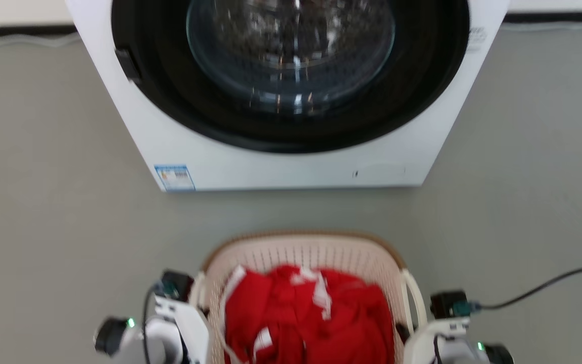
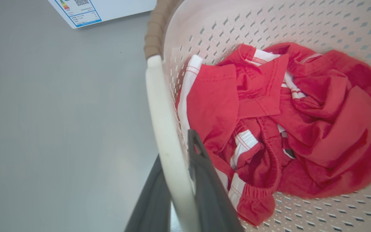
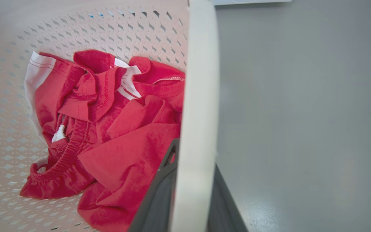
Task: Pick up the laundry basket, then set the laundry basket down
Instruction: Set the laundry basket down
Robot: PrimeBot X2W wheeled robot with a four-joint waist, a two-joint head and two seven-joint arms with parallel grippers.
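Left gripper (image 2: pixel 175 148): clamped on basket (image 2: pixel 269 19) handle (image 2: pixel 159 106).
Right gripper (image 3: pixel 195 154): clamped on other handle (image 3: pixel 198 80).
Basket: holds red clothes (image 2: pixel 301 112), faces washer (image 1: pixel 291 172).

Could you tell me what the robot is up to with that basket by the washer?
The robot grips the laundry basket with both arms. The left gripper is closed around one white loop handle, and the right gripper is closed around the opposite handle. The basket holds red and white clothes and sits in front of the washer. I cannot tell whether it is lifted off the grey floor.
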